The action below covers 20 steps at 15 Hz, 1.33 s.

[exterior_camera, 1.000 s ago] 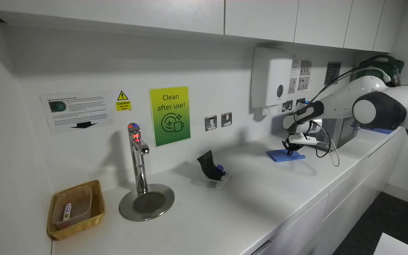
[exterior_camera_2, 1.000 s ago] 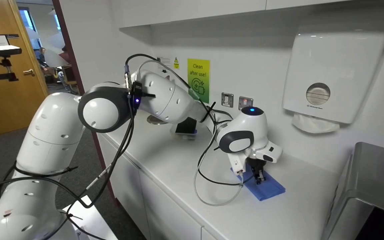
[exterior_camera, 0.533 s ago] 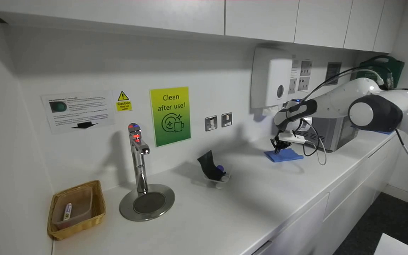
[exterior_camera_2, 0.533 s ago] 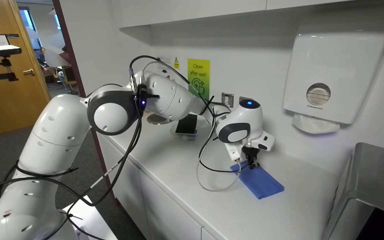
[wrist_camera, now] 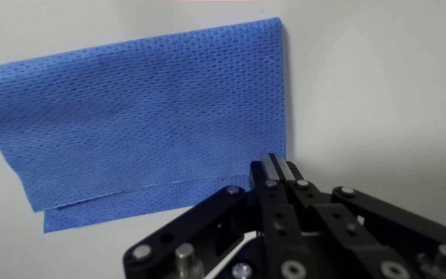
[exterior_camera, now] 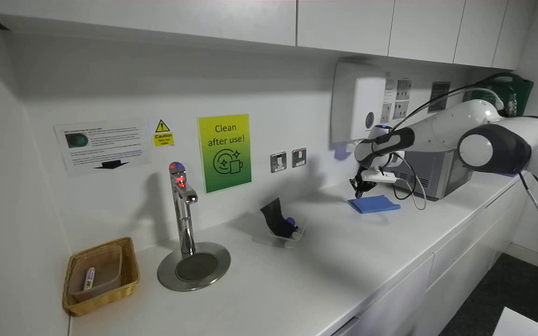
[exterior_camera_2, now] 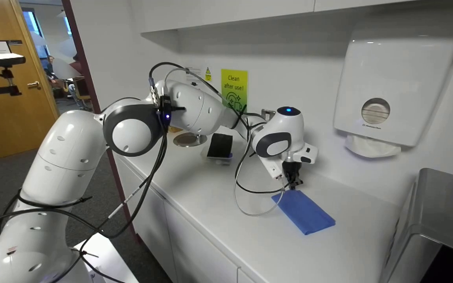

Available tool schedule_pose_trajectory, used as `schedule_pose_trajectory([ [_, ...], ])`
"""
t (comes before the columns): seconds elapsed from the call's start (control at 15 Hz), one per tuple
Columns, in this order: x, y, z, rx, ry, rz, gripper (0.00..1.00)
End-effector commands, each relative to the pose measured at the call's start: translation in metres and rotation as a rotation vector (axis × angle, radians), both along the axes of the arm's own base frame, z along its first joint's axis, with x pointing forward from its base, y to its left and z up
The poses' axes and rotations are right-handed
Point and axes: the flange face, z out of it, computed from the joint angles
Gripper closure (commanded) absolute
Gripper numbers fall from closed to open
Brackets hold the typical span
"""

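A folded blue cloth [wrist_camera: 161,112] lies flat on the white counter [wrist_camera: 370,97]. It shows in both exterior views [exterior_camera: 374,204] [exterior_camera_2: 304,212]. My gripper [wrist_camera: 274,155] points down at the cloth's edge. Its two fingers are pressed together with nothing visible between them. In the wrist view the fingertips overlap the cloth near its right edge. In the exterior views the gripper [exterior_camera: 358,196] [exterior_camera_2: 294,188] is at the wall-side end of the cloth and looks slightly above it. Whether the tips touch the cloth I cannot tell.
A paper towel dispenser [exterior_camera: 360,102] hangs on the wall above. A grey microwave [exterior_camera: 430,175] stands close behind the gripper. A clear tub [exterior_camera: 292,240] holding a black item [exterior_camera: 276,219], a tap [exterior_camera: 184,210] and a wicker basket [exterior_camera: 105,298] are along the counter.
My gripper has moved across the cloth towards its wall-side end and risen a little. The cloth shifted slightly the same way early on, then stayed still. The fingers look shut throughout.
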Motion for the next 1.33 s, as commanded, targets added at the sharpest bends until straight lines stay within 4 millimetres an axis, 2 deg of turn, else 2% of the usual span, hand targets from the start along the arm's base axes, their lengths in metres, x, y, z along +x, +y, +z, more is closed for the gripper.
schedule_pose_trajectory([
  [0.0, -0.023, -0.008, 0.028, -0.039, 0.036, 0.04, 1.0],
  [0.27, -0.035, -0.019, 0.028, -0.045, 0.053, 0.054, 1.0],
  [0.87, -0.053, -0.016, -0.016, -0.017, 0.132, 0.066, 1.0],
  [1.27, -0.051, -0.027, -0.031, 0.047, 0.087, 0.044, 1.0],
])
